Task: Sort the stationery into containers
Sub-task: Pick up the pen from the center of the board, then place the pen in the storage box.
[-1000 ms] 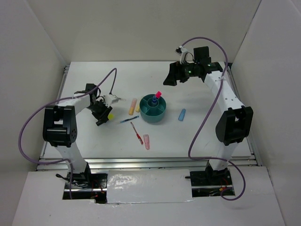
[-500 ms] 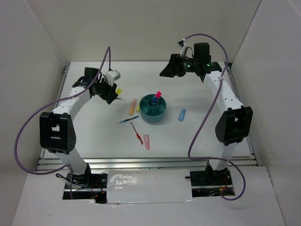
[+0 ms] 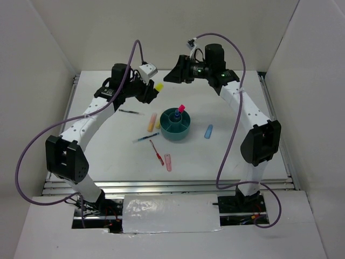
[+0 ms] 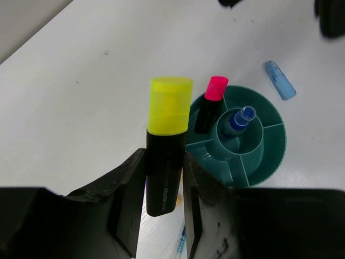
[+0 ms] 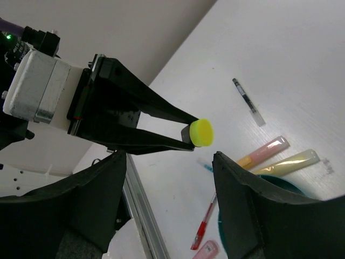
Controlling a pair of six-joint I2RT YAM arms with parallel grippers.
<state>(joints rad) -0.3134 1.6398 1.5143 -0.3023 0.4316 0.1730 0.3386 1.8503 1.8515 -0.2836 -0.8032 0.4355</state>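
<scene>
My left gripper [image 3: 152, 90] is shut on a black marker with a yellow cap [image 3: 159, 87], held in the air left of and behind the teal organiser bowl [image 3: 186, 131]. In the left wrist view the marker [image 4: 170, 105] stands between the fingers [image 4: 132, 183], above the bowl's rim [image 4: 277, 156]. A pink-capped marker [image 3: 181, 108] and a blue-capped bottle [image 3: 177, 114] stand in the bowl. My right gripper [image 3: 168, 75] is open and empty, close to the right of the left gripper. Its wrist view faces the yellow cap [image 5: 201, 132].
On the table lie a dark pen [image 3: 129, 111], an orange marker [image 3: 152, 122], a yellow marker [image 3: 158, 124], a blue pen [image 3: 147, 137], a red pen [image 3: 157, 152], a pink marker [image 3: 168, 162] and a light-blue marker [image 3: 208, 131].
My left gripper has risen from the table and swung back and to the right with the yellow-capped marker. My right gripper has moved left toward it.
</scene>
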